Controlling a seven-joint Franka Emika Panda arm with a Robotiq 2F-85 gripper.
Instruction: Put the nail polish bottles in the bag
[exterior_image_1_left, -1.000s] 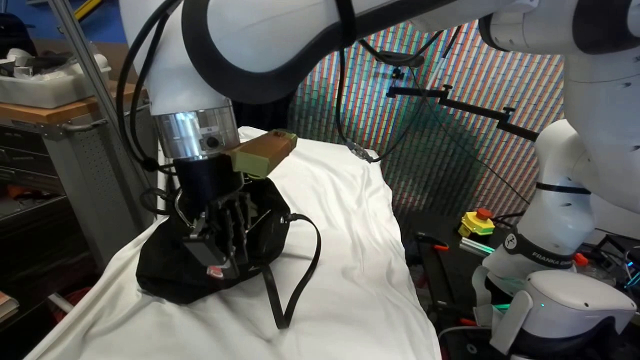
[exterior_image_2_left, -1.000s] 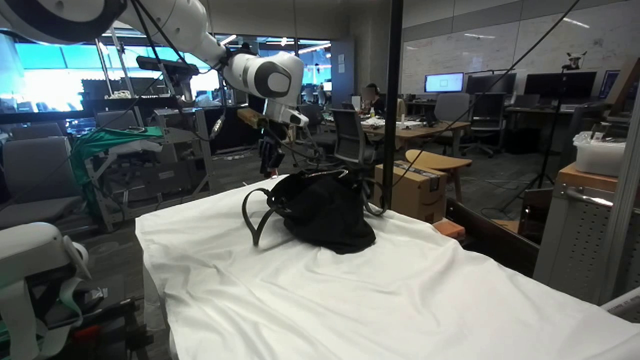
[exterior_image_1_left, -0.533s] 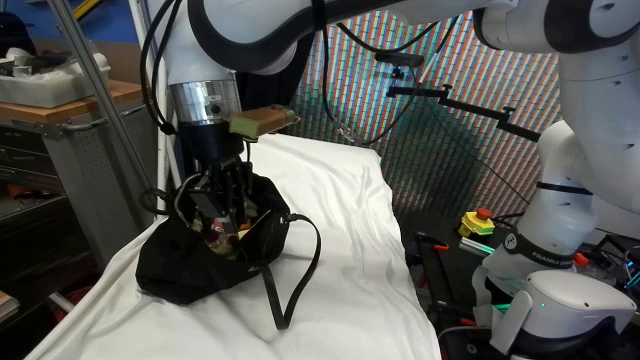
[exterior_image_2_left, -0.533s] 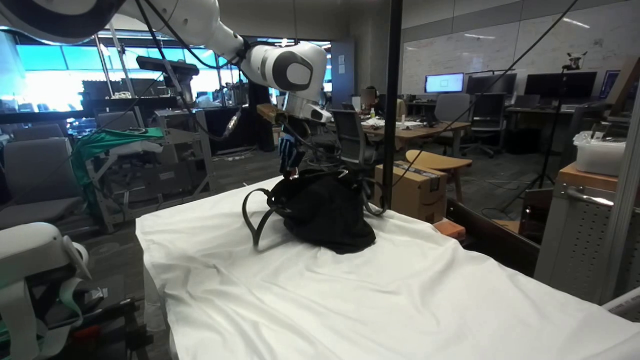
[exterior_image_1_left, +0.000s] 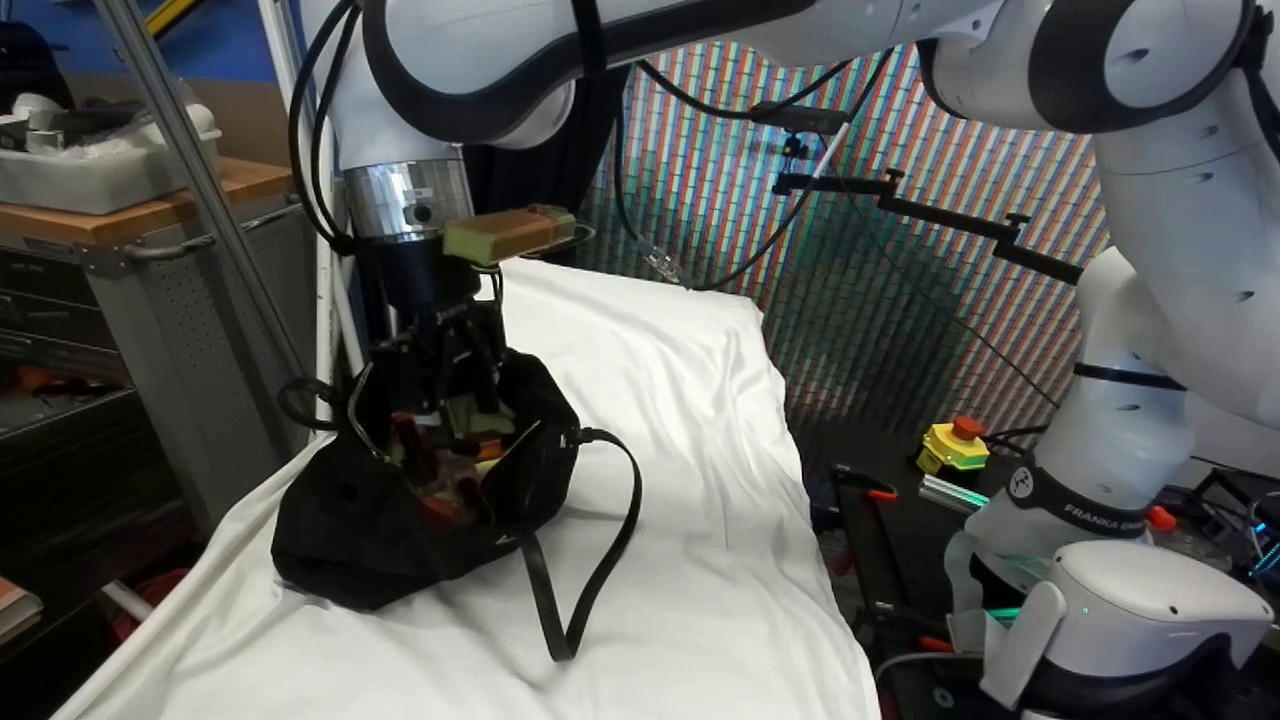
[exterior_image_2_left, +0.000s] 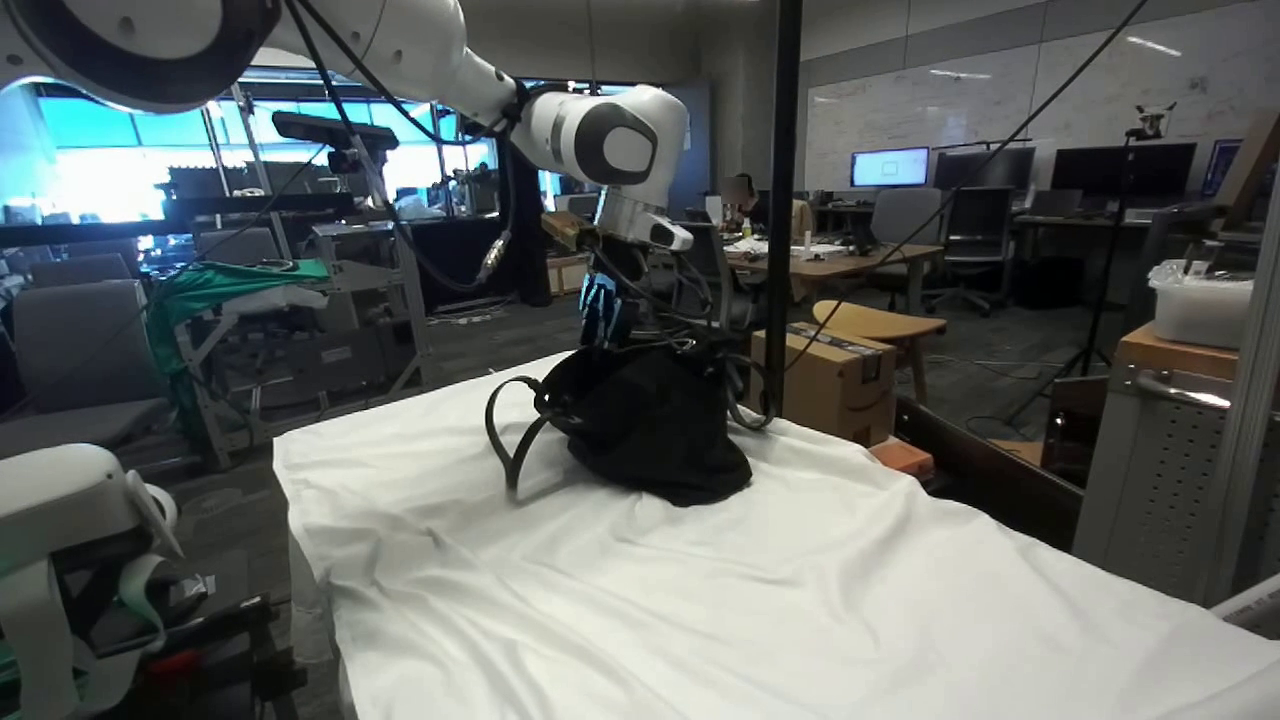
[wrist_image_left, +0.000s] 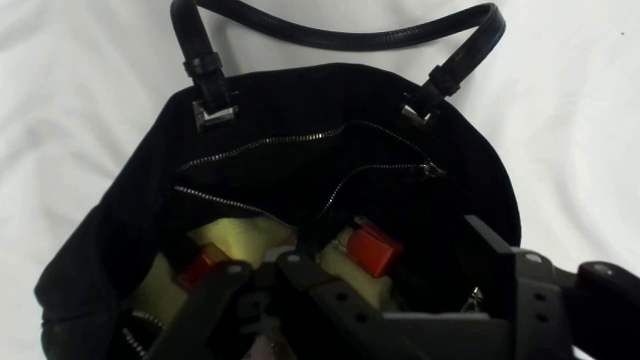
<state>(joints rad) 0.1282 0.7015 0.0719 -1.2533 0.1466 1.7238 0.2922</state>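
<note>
Black bag (exterior_image_1_left: 370, 560) in an exterior view: slumped on white cloth (exterior_image_1_left: 720, 580), eight o'clock of frame, mouth gaping, strap (exterior_image_1_left: 546, 585) looping out toward four o'clock. Over the mouth the gripper (exterior_image_1_left: 452, 398) points down, tips at the opening; fingers spread, a gap between, no hold on anything seen. Nail polish bottles (exterior_image_1_left: 410, 442) show as red shapes inside the bag, clearest at seven o'clock of the gripper; too dim to count. In an exterior view with a cardboard box (exterior_image_2_left: 825, 388) between two and three o'clock of the bag, the gripper meets the rim at eleven o'clock; tips lost against black fabric, grip cannot be told there. Wrist view: strap at twelve o'clock, fingers wide apart below center. Two red bottles against yellow-green lining (wrist_image_left: 242, 235): one at five o'clock, within the finger gap, contact unclear; one at eight, partly behind a finger linkage.
</note>
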